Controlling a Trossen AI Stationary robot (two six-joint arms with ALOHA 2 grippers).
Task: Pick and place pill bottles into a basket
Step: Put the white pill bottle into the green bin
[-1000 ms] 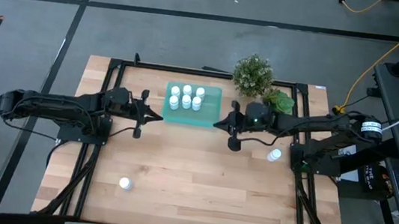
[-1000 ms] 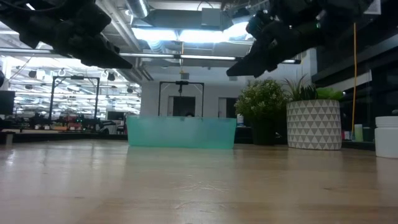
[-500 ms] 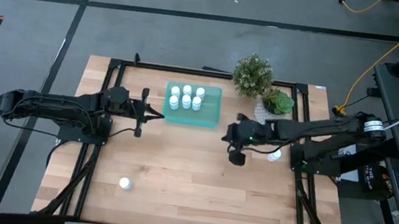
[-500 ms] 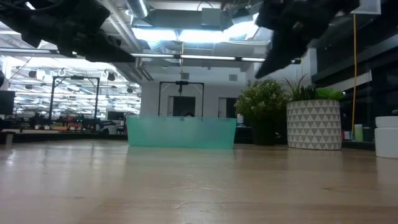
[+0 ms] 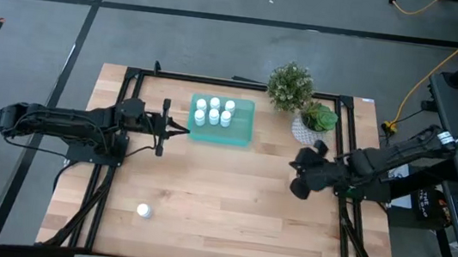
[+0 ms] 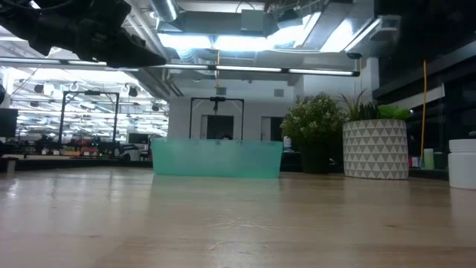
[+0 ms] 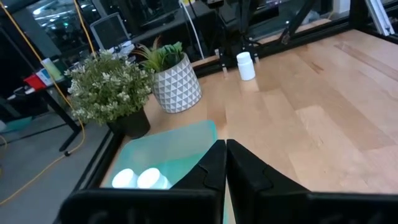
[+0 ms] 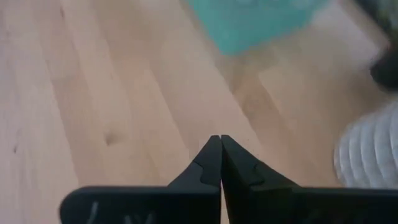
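While both arms hang above the wooden table [image 5: 230, 198], neither one carries anything. Furthest toward nine o'clock in the high view, the left arm stretches in from the table's edge, and the left gripper [image 5: 184, 132] sits just beside the basket's nine-o'clock side, its fingers pressed together with nothing between them; the left wrist view shows the two dark fingertips [image 7: 225, 163] meeting in a point over the basket's edge. Down toward seven o'clock, well apart from everything else, one pill bottle [image 5: 143, 210] stands alone on the wood. At twelve o'clock lies the basket [image 5: 240, 136], a teal tray holding six pill bottles [image 5: 214, 112] clustered in its far half; the low view shows its translucent wall [image 6: 216, 158] resting flat on the table. Toward one o'clock stand a bushy plant in a dark pot [image 5: 290, 85] and, just beside it, a white patterned pot with a leafy green plant [image 5: 314, 123]. Near three o'clock, the right gripper [image 5: 297, 166] hovers over bare wood close to the white pot, its fingers fully closed and empty, as the right wrist view confirms with the tips [image 8: 216, 155] touching. Another bottle [image 7: 245, 66] stands near the table's three-o'clock edge in the left wrist view; the high view hides it under the right arm.
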